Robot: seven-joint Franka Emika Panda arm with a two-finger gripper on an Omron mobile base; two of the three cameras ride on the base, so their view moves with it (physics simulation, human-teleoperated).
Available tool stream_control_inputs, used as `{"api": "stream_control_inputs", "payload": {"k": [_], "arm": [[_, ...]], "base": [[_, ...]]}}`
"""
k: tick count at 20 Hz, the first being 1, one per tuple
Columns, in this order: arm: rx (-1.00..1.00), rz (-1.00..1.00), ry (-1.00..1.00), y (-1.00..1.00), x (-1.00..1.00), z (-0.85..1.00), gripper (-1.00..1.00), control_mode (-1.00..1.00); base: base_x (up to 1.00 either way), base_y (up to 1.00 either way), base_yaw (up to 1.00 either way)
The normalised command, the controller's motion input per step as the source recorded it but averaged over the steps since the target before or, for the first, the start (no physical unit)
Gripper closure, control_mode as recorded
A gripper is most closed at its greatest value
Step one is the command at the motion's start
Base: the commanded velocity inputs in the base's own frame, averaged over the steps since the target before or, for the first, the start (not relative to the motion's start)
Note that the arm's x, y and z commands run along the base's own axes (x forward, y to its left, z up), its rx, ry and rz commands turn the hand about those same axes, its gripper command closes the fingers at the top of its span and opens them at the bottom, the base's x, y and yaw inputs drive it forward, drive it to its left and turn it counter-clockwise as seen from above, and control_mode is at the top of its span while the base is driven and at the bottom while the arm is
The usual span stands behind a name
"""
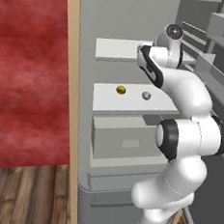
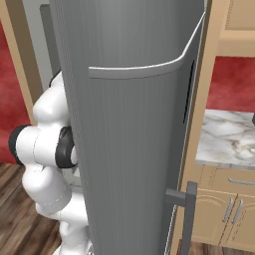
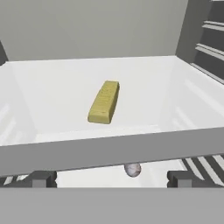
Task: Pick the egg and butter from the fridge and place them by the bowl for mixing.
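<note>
1. Butter (image 3: 104, 102) lies flat on a white fridge shelf (image 3: 52, 87), straight ahead of the gripper (image 3: 111, 178), whose dark fingertips (image 3: 40, 178) stand spread wide with nothing between them, probably lining up a grasp.
2. Below the shelf's front lip, a small pale ball (image 3: 132, 169), maybe the egg, peeks out half hidden.
3. Farther off, the fridge (image 1: 142, 20) door (image 2: 134, 149) blocks the right base view largely.

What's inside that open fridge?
Inside the fridge, a yellow butter block lies on a white shelf. On a lower shelf sit a golden ball and a greyish ball. The drawer is shut, hiding its contents.
</note>
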Motion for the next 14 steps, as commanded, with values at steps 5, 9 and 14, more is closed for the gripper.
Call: {"api": "stream_control_inputs", "payload": {"k": [5, 9, 14], "arm": [[0.0, 0.0, 0.0, -0.03, 0.43, -0.04, -1.0, -1.0], [0.0, 0.0, 0.0, -0.01, 0.42, 0.0, -1.0, -1.0], [0.0, 0.0, 0.02, -0.01, 0.42, -0.05, -1.0, -1.0]], "base": [[0.0, 0.0, 0.0], [0.0, 0.0, 0.0], [0.0, 0.0, 0.0]]}}
